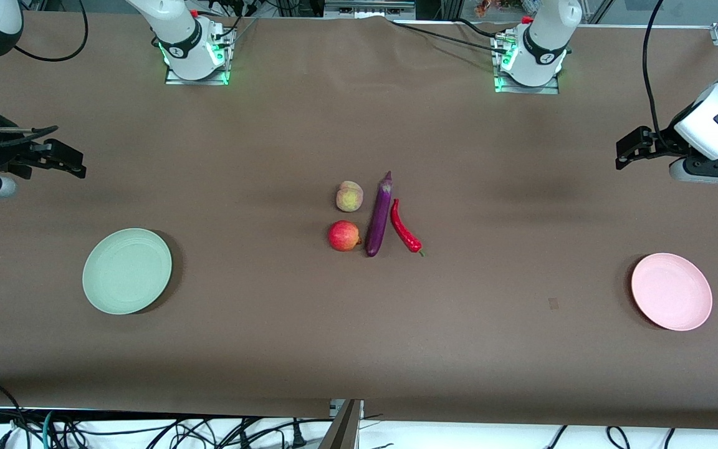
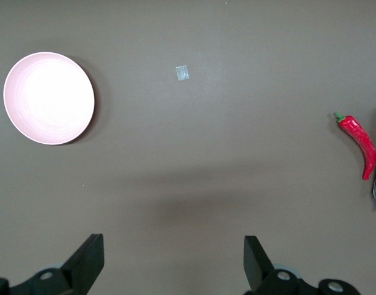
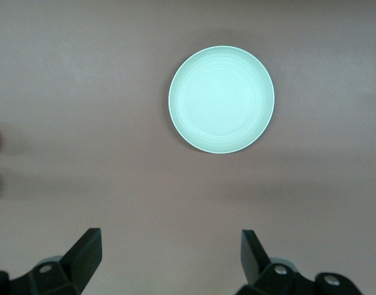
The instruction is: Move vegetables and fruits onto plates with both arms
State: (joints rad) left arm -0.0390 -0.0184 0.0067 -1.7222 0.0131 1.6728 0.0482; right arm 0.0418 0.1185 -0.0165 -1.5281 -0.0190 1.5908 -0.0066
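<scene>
Right end effector (image 1: 63, 160) hangs spread and empty over the desk's (image 1: 272, 125) right-arm end above the green plate (image 1: 127, 270); mid-desk lie peach (image 1: 349, 196), apple (image 1: 344, 236), glossy eggplant (image 1: 379, 215) and chili (image 1: 405, 233), long axes running toward the camera. Left end effector (image 1: 630, 148), likewise spread and empty, waits over its own end above the pink plate (image 1: 671, 291), with the vegetables on its side.

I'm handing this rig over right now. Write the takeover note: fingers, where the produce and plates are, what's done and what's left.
Left gripper: open, holding nothing, over bare table at the left arm's end.
Right gripper: open, holding nothing, at the right arm's end.
Mid-table cluster: peach, apple nearer the front camera, eggplant beside both, chili pepper beside the eggplant toward the left arm's end.
Pink plate at the left arm's end, green plate at the right arm's; both hold nothing.
Done: nothing. Left: all four items.
</scene>
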